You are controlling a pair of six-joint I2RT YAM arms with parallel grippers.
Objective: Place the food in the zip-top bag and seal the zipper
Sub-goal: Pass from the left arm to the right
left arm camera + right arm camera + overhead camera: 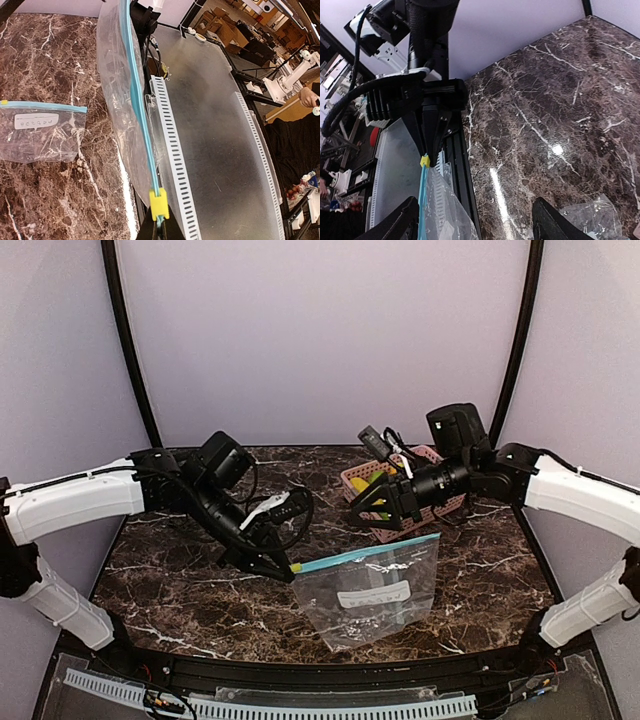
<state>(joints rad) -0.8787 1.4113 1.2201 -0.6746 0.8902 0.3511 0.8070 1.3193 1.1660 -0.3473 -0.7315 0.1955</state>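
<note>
Top external: my left claw [288,565] clenched on zip-top bag [375,580] at yellow slider [159,204]; film thin, limp, slippery; my right claw [362,506] released near pink basket [392,532]; food [374,483] inside, likely light, glossy; bag grasped at corner.

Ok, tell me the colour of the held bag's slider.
Yellow slider; the left wrist view shows it best.

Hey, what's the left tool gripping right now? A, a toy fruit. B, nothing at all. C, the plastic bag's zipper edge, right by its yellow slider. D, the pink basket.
C: the left tool is pinched shut on the bag at its zipper edge, right beside the yellow slider.
</note>
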